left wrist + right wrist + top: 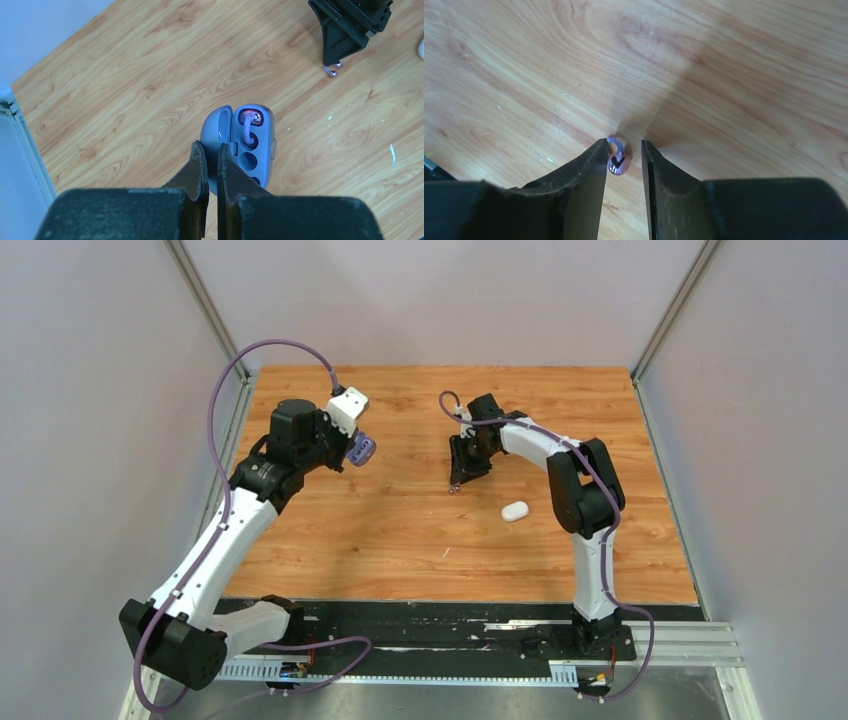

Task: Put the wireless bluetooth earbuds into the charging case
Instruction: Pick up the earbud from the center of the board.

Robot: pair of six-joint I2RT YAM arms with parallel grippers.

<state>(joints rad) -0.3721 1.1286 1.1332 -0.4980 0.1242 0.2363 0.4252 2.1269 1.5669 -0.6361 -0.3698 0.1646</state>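
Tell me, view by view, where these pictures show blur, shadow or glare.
Top view: even, soft light, all sharp, only faint shadows on the table. Left wrist view: the left fingers are soft, the purple case is sharp, and its seated bud glints pink. Right wrist view: the right fingers are blurred, with a broad shadow beyond the loose bud.

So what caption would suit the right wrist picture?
Right hand, open, straddling a purple earbud over the wooden table.

Bright, even light covered the wooden table (400, 530); the right gripper (624, 144) cast a soft, blurred-edged shadow.
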